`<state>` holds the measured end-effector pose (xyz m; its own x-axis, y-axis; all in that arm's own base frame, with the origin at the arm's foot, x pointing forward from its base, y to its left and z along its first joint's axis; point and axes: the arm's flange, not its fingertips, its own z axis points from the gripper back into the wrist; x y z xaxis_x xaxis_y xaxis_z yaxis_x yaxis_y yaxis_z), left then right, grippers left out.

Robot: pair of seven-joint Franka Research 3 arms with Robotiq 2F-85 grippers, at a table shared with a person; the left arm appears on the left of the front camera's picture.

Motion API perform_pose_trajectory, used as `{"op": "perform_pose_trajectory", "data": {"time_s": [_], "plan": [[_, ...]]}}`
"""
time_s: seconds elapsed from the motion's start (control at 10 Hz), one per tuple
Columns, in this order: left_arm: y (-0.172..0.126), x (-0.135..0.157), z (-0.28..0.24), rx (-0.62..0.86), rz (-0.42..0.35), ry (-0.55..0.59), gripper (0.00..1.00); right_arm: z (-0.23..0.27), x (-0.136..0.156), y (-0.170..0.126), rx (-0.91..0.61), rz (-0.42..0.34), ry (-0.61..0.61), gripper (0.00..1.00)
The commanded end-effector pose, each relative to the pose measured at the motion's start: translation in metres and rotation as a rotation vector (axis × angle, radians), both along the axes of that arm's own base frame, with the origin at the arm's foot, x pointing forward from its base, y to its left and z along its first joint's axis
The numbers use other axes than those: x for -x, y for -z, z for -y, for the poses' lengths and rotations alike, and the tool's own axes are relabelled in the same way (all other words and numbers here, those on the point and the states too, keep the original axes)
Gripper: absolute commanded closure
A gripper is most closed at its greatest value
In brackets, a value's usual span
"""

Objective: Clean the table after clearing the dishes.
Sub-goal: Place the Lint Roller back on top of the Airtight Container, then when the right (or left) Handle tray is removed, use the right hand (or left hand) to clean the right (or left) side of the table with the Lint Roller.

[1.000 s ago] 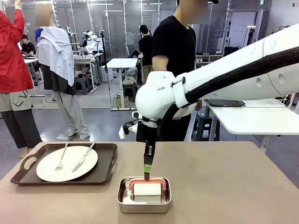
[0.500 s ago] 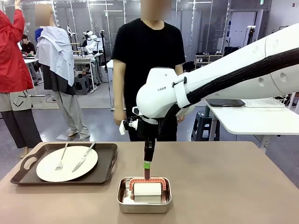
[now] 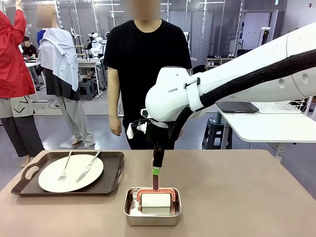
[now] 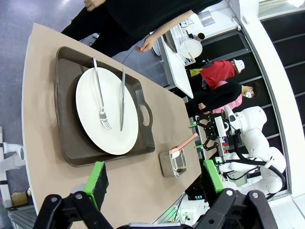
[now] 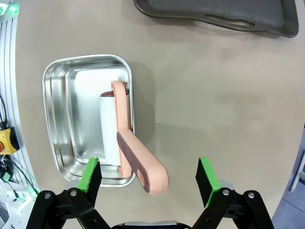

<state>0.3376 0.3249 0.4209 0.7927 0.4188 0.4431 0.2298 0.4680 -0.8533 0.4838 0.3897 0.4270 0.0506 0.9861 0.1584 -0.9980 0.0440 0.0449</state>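
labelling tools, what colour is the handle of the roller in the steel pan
Salmon pink; the handle shows best in the right wrist view.

Front camera sits low at the table's (image 3: 237, 197) near edge, facing the person (image 3: 143, 59) across it. Left wrist looks down from high, rolled sideways. Right wrist hangs close over the pan (image 5: 62, 119). All 3 share pan and tray (image 4: 66, 119).

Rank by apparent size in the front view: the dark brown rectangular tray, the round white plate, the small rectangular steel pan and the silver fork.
1. dark brown rectangular tray
2. round white plate and small rectangular steel pan: they look about alike, and the pan sits nearer the camera, so these two stay unranked
3. silver fork
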Motion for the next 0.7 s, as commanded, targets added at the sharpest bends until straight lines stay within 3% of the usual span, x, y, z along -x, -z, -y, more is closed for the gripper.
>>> {"op": "perform_pose_trajectory", "data": {"time_s": [0.0,0.6], "plan": [[-0.0007,0.0028,-0.0011,0.000,0.015,0.007,0.00,0.0050,0.0039,0.0023,0.008,0.013,-0.006,0.00],[-0.0007,0.0028,-0.0011,0.000,0.015,0.007,0.00,0.0000,0.0000,0.0000,0.000,0.000,0.000,0.00]]}}
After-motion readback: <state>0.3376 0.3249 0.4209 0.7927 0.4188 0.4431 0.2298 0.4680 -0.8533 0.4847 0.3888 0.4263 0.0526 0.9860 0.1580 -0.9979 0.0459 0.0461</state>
